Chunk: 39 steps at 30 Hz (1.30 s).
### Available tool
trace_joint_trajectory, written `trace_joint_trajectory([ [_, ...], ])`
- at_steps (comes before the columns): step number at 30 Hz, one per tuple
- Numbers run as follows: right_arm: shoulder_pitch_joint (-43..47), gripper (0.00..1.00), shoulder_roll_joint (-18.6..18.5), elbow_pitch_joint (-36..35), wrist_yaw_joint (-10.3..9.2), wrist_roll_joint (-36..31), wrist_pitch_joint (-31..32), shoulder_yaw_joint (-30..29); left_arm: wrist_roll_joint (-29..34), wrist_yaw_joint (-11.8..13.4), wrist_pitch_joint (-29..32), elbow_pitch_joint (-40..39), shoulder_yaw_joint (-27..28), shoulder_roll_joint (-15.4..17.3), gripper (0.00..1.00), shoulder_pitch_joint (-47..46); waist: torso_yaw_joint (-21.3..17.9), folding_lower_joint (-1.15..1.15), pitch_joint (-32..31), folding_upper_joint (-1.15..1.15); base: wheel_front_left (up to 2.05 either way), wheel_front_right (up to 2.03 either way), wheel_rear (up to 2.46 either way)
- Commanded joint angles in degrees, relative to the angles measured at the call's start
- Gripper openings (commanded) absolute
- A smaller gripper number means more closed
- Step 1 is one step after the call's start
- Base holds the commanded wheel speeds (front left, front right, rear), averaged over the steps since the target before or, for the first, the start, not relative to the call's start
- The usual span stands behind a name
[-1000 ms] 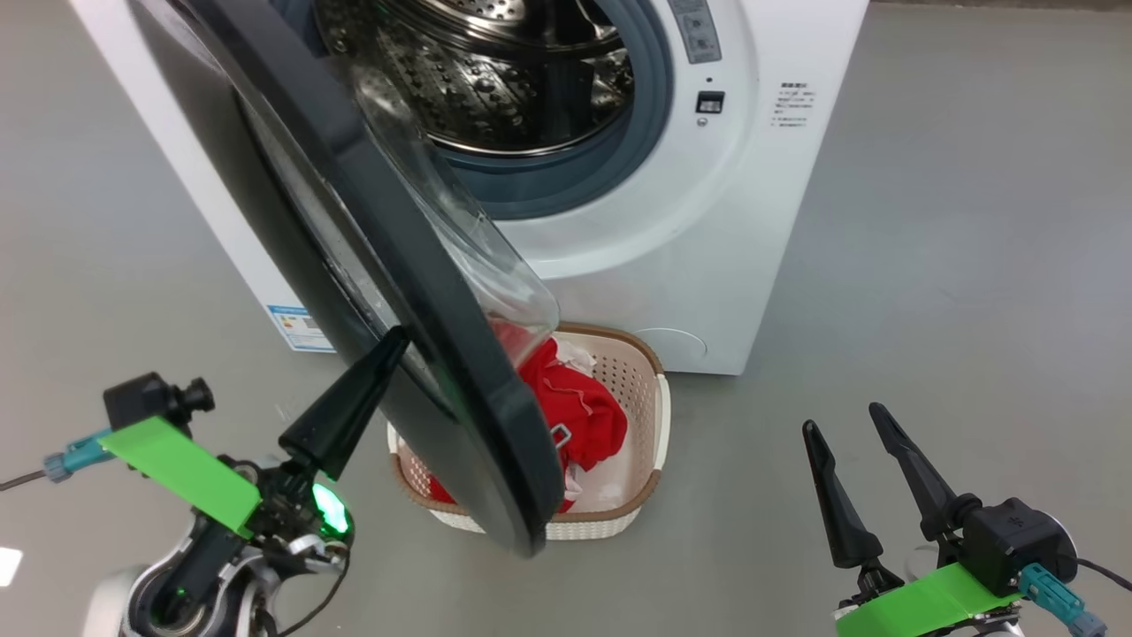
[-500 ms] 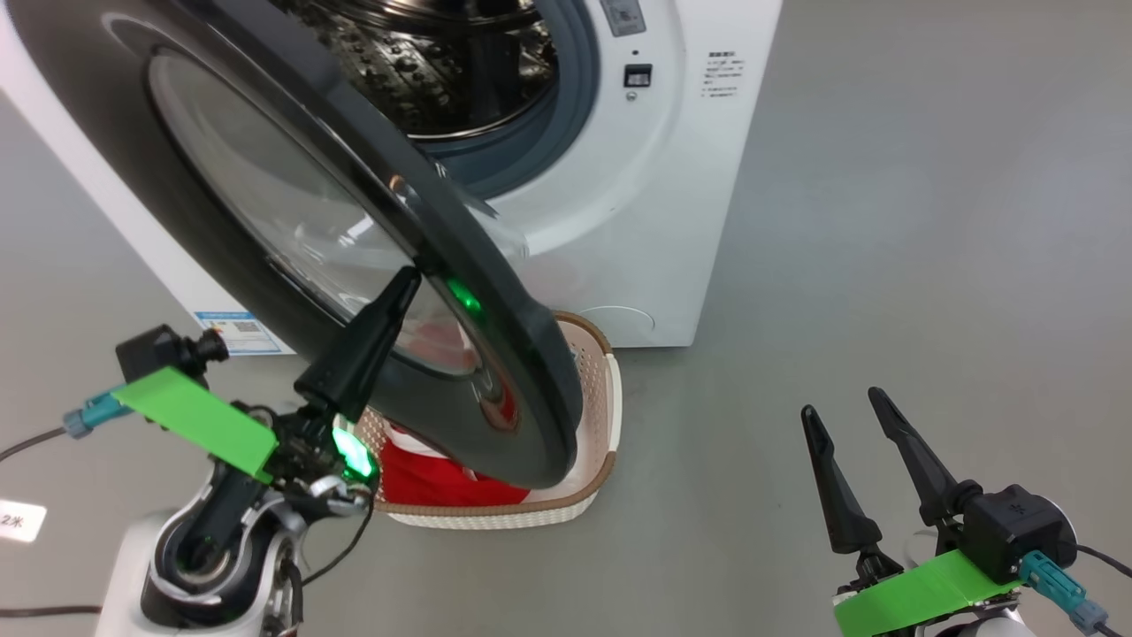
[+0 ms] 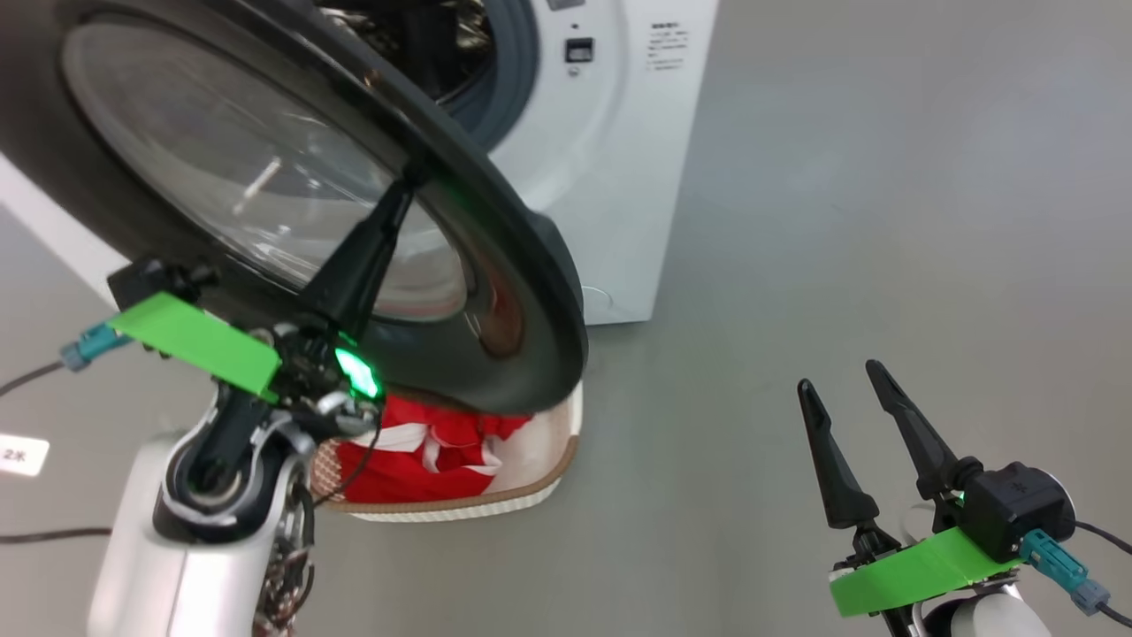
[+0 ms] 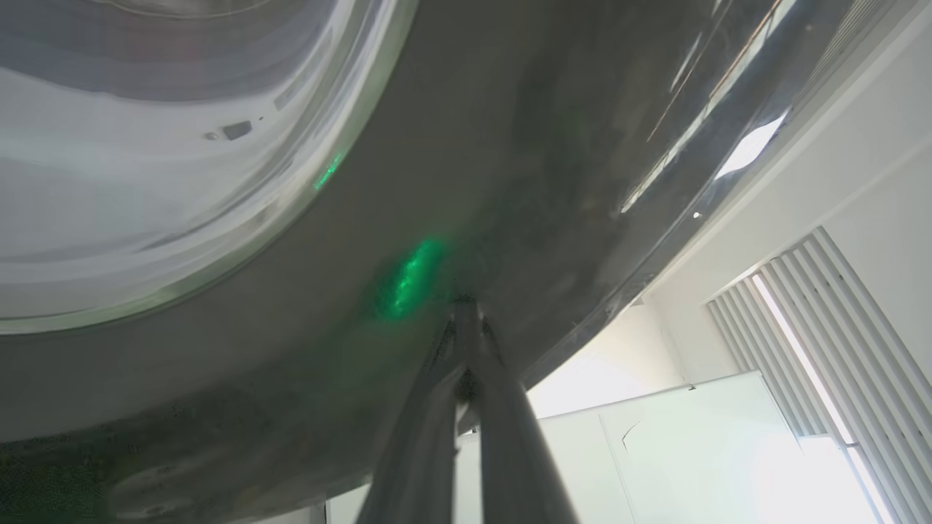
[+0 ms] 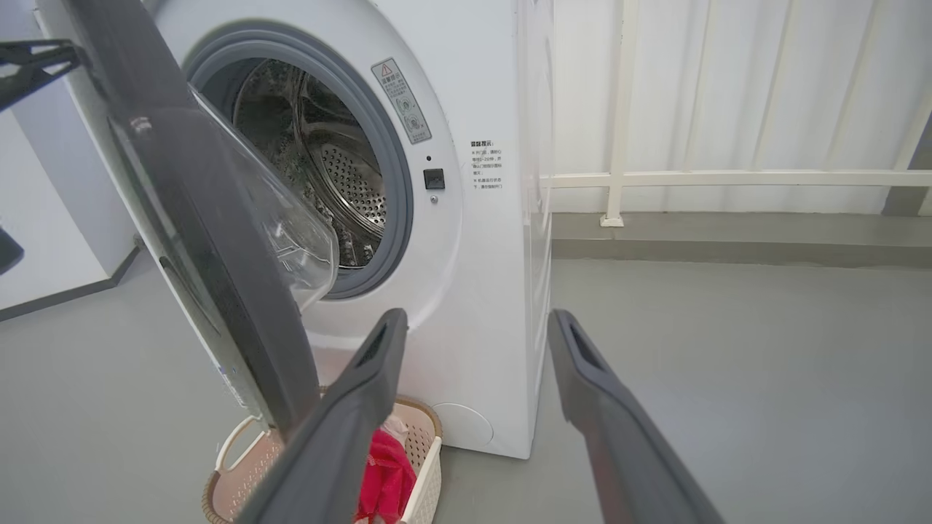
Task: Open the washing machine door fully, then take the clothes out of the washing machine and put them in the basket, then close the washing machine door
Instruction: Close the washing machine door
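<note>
**Left arm nudges the door toward closing**

The left end effector (image 3: 402,190), fingers together, presses its tip on the outer face of the washing machine door (image 3: 221,177), likely to swing it toward the washing machine (image 3: 601,177). The half-open door overhangs the basket (image 3: 531,473), which holds the clothes (image 3: 407,456). The right end effector (image 3: 840,376) waits aside, fingers apart.

The room is bright, with soft, even light. In the left wrist view the washing machine door (image 4: 510,145) is very close and blurry, with a fuzzy green glow (image 4: 408,280) on it (and shiny white streaks too). The wall (image 4: 728,451) behind it glows washed-out white. The head view is partly blurred. The right gripper (image 5: 477,314) looks fairly clear up close.
</note>
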Motion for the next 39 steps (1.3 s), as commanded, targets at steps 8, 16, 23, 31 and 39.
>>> trace_joint_trajectory([
  [8, -2.94, 1.0, -0.43, -1.67, 0.28, 0.64, -0.52, 1.35, 0.58, -2.96, -3.63, 4.41, 1.09, 0.73, 0.0, -8.45, -4.18, 0.0, 3.54, 0.0, 0.0, 0.0, 0.0],
  [16, -3.62, 1.0, -0.43, -2.06, 0.28, 0.81, -0.52, 1.28, 3.07, -4.48, -7.97, 8.6, 2.21, 0.77, 0.0, -12.83, -5.64, 0.0, 5.56, 0.0, 0.0, 0.0, 0.0],
  [23, -4.51, 1.0, -0.43, -2.64, 0.28, 0.94, -0.52, 1.33, 4.75, -5.82, -12.24, 12.31, 2.66, 0.76, 0.0, -17.73, -6.48, 0.0, 7.93, 0.0, 0.0, 0.0, 0.0],
  [31, -5.09, 1.0, -0.43, -3.05, 0.28, 1.01, -0.52, 1.51, 5.42, -6.84, -14.29, 15.12, 2.36, 0.75, 0.0, -22.15, -6.91, 0.0, 10.57, 0.0, 0.0, 0.0, 0.0],
  [39, -6.07, 1.0, -0.43, -3.18, 0.28, 0.99, -0.52, 1.63, 6.12, -7.32, -14.8, 16.12, 2.13, 0.79, 0.0, -25.29, -7.59, 0.0, 12.45, 0.0, 0.0, 0.0, 0.0],
])
